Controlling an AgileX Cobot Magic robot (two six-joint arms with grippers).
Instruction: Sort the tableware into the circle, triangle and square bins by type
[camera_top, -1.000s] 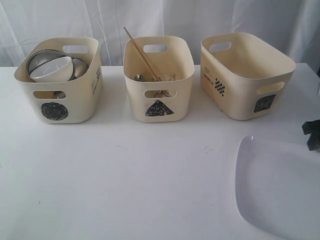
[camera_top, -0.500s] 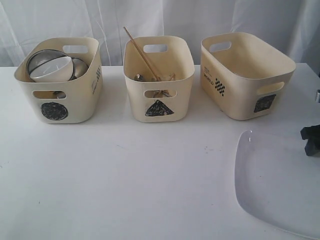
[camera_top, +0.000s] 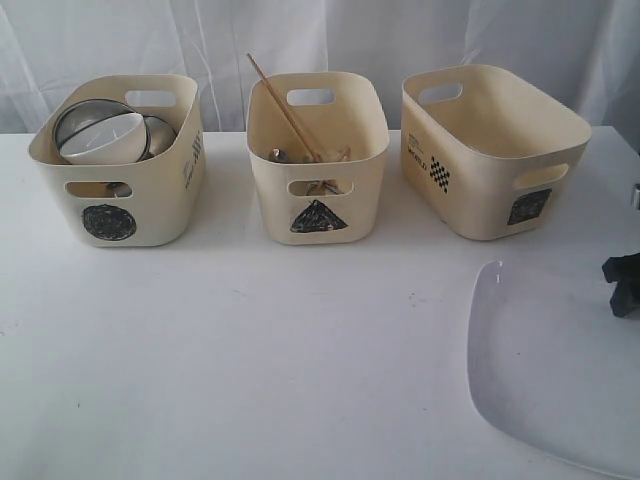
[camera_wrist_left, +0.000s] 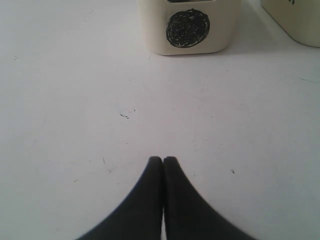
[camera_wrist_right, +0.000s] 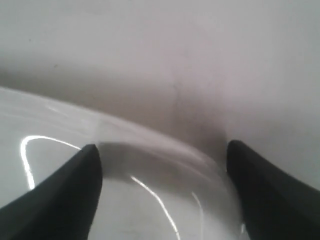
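The large white square plate (camera_top: 550, 370) lies flat at the table's front right. My right gripper (camera_top: 625, 282) hovers at the plate's far right edge, open. In the right wrist view its fingers (camera_wrist_right: 75, 185) stand wide apart over the plate's rounded rim (camera_wrist_right: 150, 145), gripping nothing. The circle bin (camera_top: 118, 165) holds a white bowl (camera_top: 103, 138), a steel bowl (camera_top: 85, 112) and a steel mug (camera_top: 162, 135). The triangle bin (camera_top: 318, 160) holds wooden chopsticks (camera_top: 283, 105) and steel cutlery (camera_top: 280, 155). The square bin (camera_top: 490, 150) looks empty. My left gripper (camera_wrist_left: 163, 160) is shut over bare table, facing the circle bin (camera_wrist_left: 187, 27).
The three bins stand in a row along the back of the white table (camera_top: 280, 340), with a white curtain (camera_top: 330, 35) behind them. The plate runs past the table's front right corner of the exterior view. My left arm does not show in that view.
The plate has slid a little to the left and away. My right gripper has shifted slightly along the plate's right edge. The left gripper stays shut.
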